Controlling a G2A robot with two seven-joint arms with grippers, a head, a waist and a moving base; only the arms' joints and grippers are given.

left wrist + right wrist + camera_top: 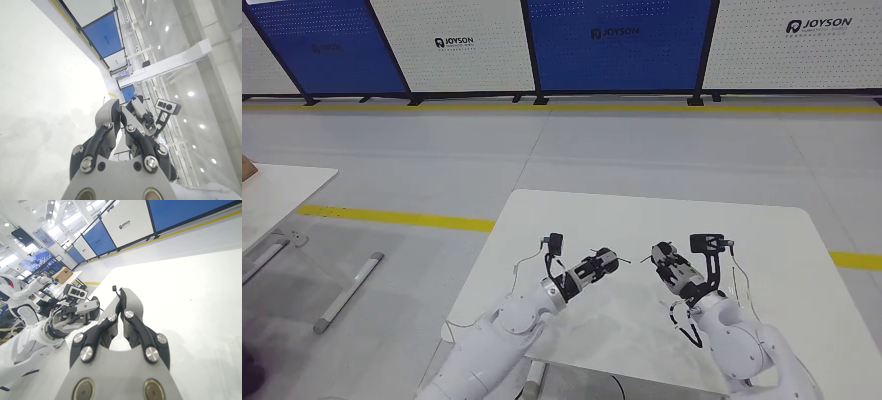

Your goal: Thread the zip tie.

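The zip tie is thin and black. Its small square head point(114, 288) sticks out past the tips of my right gripper point(120, 298), which is shut on the strap just below it. My left gripper point(118, 111) is shut on a thin black strap end point(104, 100) that pokes out beside its fingertips. Both grippers hang well above the white table point(642, 215), the left gripper point(612, 264) and right gripper point(657, 256) tip to tip with a small gap. No strap runs between them.
The table's near edge lies just under both arms, with bare white surface stretching to the far edge point(652, 195). A second white table point(282, 190) stands off to the left. Blue and white partition panels point(622, 45) line the back.
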